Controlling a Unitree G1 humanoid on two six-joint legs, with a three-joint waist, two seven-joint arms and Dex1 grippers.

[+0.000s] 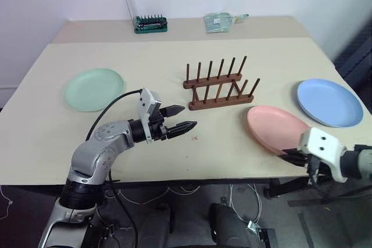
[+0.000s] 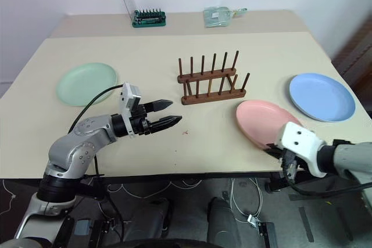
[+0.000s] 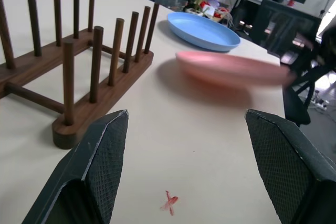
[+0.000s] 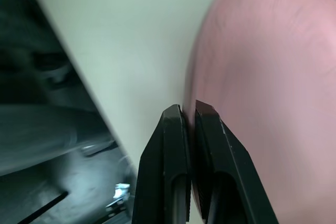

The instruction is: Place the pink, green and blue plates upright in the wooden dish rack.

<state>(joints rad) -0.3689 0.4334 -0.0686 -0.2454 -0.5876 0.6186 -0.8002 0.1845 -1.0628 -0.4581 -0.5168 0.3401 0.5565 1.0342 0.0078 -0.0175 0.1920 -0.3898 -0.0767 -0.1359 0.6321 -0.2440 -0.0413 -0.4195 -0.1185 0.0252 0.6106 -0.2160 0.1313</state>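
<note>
The pink plate is tilted at the table's near right edge, its near rim raised off the surface. My right gripper is shut on that rim. The blue plate lies flat just beyond it, at the far right. On the left side of the table lies the green plate, also flat. The wooden dish rack stands in the middle with nothing between its pegs. My left gripper hovers open over the table, left of the pink plate and just in front of the rack, pointing right.
A green-based tool holder and a clear packet sit on the far table. A small red mark is on the tabletop below my left gripper. The table's near edge runs a little in front of the pink plate.
</note>
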